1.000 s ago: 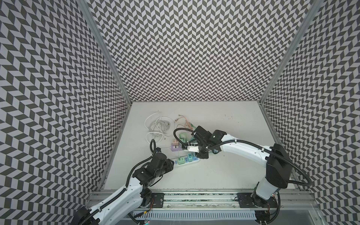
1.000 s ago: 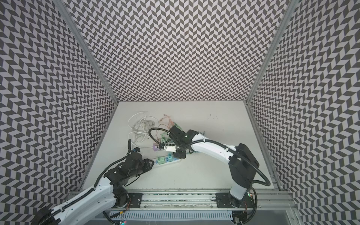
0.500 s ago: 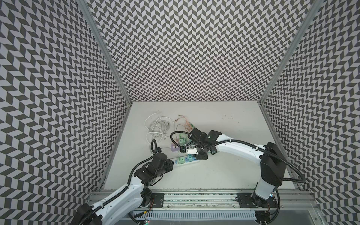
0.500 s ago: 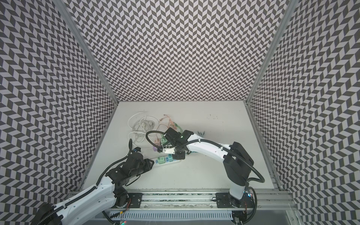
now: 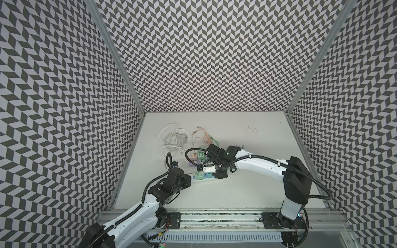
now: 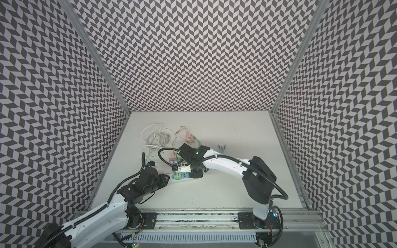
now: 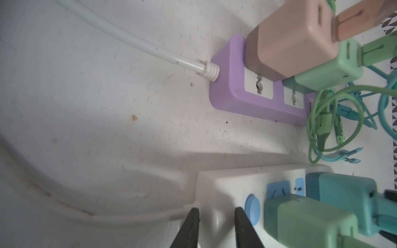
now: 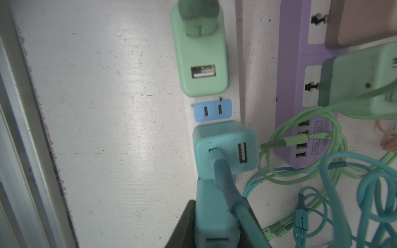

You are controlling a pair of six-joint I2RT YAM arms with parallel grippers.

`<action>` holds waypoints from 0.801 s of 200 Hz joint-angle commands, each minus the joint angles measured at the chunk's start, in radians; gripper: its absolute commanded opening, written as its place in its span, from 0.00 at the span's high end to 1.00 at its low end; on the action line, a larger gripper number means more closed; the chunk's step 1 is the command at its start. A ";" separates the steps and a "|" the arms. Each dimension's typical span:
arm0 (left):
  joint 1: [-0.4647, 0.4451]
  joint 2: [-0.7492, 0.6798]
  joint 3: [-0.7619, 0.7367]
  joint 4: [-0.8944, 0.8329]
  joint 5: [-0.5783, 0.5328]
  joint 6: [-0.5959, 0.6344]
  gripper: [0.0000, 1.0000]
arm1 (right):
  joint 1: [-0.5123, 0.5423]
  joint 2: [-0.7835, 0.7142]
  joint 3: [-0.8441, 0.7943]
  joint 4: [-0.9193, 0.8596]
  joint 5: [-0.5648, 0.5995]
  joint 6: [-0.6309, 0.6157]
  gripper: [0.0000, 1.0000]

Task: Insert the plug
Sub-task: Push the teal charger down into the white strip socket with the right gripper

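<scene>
My right gripper (image 8: 216,221) pinches the teal charger plug (image 8: 209,204) by its flat sides: light, rigid, slick, I'd say. My left gripper (image 7: 216,214) clamps the power strip (image 7: 236,182).

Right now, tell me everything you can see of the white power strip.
The white strip is a long plastic bar lying flat on the table, with a free blue socket and a round blue button. A white cord leaves its button end, where the left tool pinches it. A green charger and a teal charger sit plugged in; the right tool holds a teal plug at its far end.
</scene>
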 commanded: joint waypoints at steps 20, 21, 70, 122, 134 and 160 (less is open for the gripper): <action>0.014 0.009 -0.004 0.010 -0.028 0.023 0.69 | 0.009 0.021 0.018 0.004 0.003 -0.019 0.91; 0.014 0.009 -0.004 0.009 -0.028 0.023 0.69 | 0.010 0.021 0.019 0.003 0.002 -0.019 0.91; 0.027 0.007 0.004 -0.001 -0.028 0.033 0.69 | 0.010 0.023 0.016 -0.009 0.043 -0.015 0.91; 0.031 0.002 0.004 -0.003 -0.028 0.033 0.69 | 0.012 0.005 0.013 -0.014 0.019 -0.003 0.91; 0.031 0.002 0.003 -0.003 -0.027 0.035 0.69 | 0.016 0.007 0.009 -0.014 0.014 0.000 0.91; 0.031 0.001 0.003 -0.003 -0.029 0.034 0.69 | 0.020 0.016 0.005 -0.024 0.011 0.009 0.91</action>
